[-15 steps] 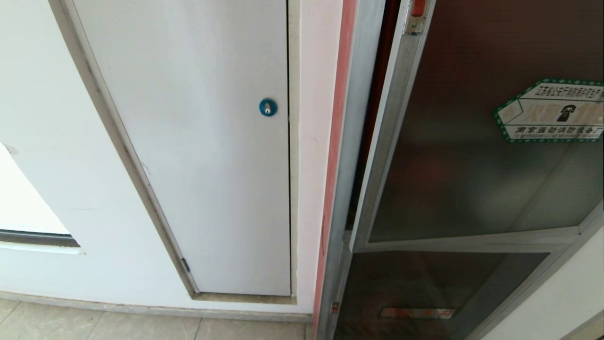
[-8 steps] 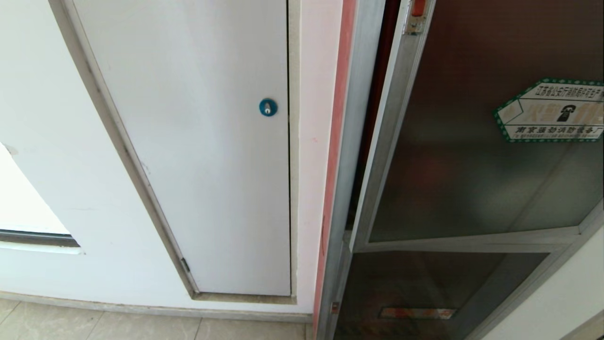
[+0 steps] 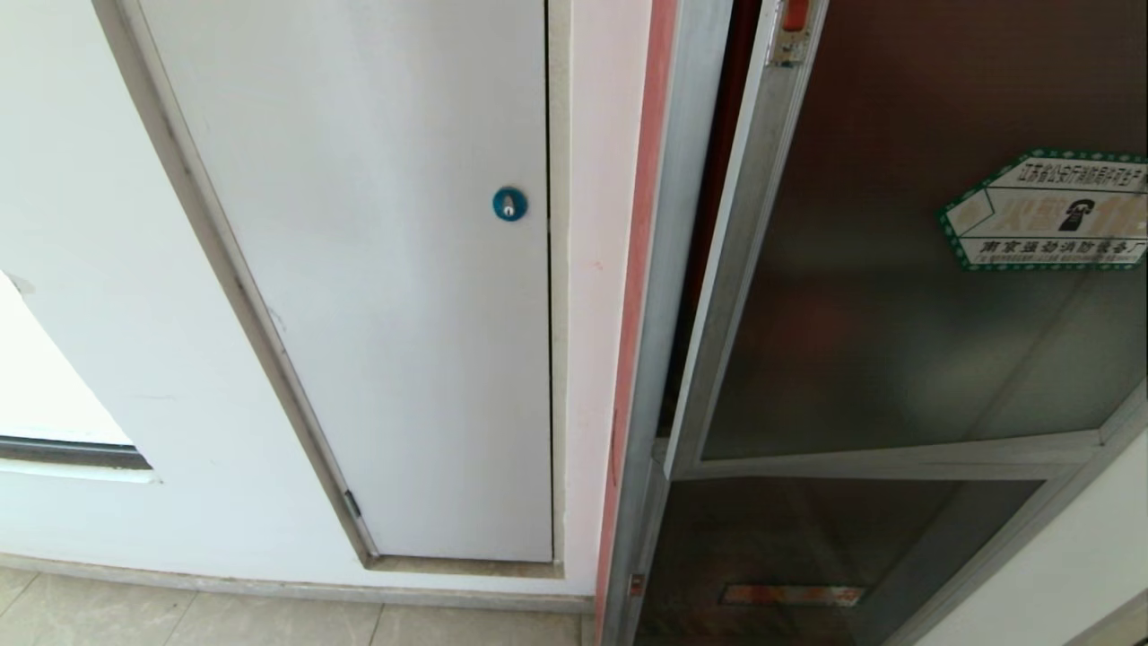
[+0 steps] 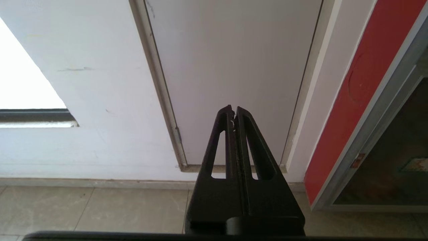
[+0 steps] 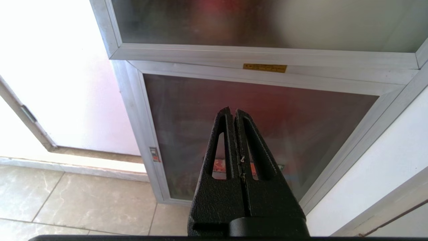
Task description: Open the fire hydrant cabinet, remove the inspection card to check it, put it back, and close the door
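The fire hydrant cabinet [image 3: 668, 269] stands at the right of our head view, its silver frame running down beside a pink-red strip of wall. The door [image 3: 897, 296], dark glass with a green-bordered hexagonal sticker [image 3: 1045, 211], hangs slightly ajar: a thin dark gap shows between its latch edge and the frame, with the red latch [image 3: 794, 13] at the top. We cannot tell from this whether the job is barely begun or nearly over; the inspection card is nowhere in sight. Neither arm shows here. To the left sits a white panel [image 3: 395, 269] with a blue round lock [image 3: 509, 204], no part of our work. The door's free edge lies close to the frame, leaving little room to hook it.

In the left wrist view, our left gripper [image 4: 234, 112] has its fingers pressed together, empty, pointing at the white panel's lower part, well apart from the cabinet's red side. Tiled floor [image 4: 100, 207] lies open below.

In the right wrist view, our right gripper [image 5: 233, 113] is likewise closed on nothing, pointing at the lower glass panel [image 5: 260, 134] beneath the door's bottom rail. Open space lies between it and the glass, with a white wall close on the far side.
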`<state>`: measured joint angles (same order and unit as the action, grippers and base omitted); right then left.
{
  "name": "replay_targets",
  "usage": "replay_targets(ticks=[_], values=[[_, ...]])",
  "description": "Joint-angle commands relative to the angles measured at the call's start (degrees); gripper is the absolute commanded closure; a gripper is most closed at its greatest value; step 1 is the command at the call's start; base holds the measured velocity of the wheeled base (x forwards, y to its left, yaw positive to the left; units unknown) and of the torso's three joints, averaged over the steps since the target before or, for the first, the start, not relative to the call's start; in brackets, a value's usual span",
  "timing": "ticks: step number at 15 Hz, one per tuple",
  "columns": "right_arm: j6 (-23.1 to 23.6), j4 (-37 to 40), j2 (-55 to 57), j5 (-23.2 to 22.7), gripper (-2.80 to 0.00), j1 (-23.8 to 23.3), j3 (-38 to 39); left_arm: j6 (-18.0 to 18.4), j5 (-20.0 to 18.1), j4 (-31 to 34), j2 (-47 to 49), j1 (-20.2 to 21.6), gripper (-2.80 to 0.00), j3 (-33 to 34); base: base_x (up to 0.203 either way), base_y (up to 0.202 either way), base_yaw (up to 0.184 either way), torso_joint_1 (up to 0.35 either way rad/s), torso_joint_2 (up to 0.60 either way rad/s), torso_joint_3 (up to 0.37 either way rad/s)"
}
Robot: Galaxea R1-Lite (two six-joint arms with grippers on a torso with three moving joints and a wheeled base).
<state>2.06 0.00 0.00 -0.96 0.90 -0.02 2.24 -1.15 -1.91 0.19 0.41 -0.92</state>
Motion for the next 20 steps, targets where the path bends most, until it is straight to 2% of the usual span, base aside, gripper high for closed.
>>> replay_targets(ticks=[1,4,7,9,10,14,15,18,20], values=[[0.05,0.00,0.09,0.00,0.00,0.03,0.02,-0.41,-0.21,0.03,1.91,0.02,0.00,-3.26,0.000,0.000,0.000,0.000,0.00,0.000],[0.05,0.07,0.09,0.00,0.00,0.00,0.02,-2.68,-0.90,-0.20,13.13,-1.22,0.00,-10.04,0.000,0.000,0.000,0.000,0.00,0.000],[0.05,0.00,0.09,0.00,0.00,-0.02,0.02,-6.38,-5.36,-0.17,24.21,-7.86,0.00,-19.37,0.000,0.000,0.000,0.000,0.00,0.000],[0.05,0.00,0.09,0.00,0.00,-0.02,0.02,-7.27,-8.98,-0.24,32.31,-9.50,0.00,-24.15,0.000,0.000,0.000,0.000,0.00,0.000],[0.05,0.00,0.09,0.00,0.00,0.00,0.02,-7.91,-11.74,-0.25,36.28,-9.86,0.00,-26.70,0.000,0.000,0.000,0.000,0.00,0.000],[0.05,0.00,0.09,0.00,0.00,0.00,0.02,-10.65,-28.40,-0.31,51.91,-10.95,0.00,-37.42,0.000,0.000,0.000,0.000,0.00,0.000],[0.05,0.00,0.18,0.00,0.00,0.06,0.02,-11.63,-30.52,-0.62,55.70,-12.44,0.00,-40.03,0.000,0.000,0.000,0.000,0.00,0.000],[0.05,0.09,0.14,0.00,0.00,0.03,0.02,-16.50,-32.99,-7.83,65.97,-19.73,0.00,-44.91,0.000,0.000,0.000,0.000,0.00,0.000],[0.05,0.09,0.18,0.00,0.00,-0.02,0.02,-17.91,-33.48,-14.94,72.84,-23.89,0.00,-46.50,0.000,0.000,0.000,0.000,0.00,0.000]])
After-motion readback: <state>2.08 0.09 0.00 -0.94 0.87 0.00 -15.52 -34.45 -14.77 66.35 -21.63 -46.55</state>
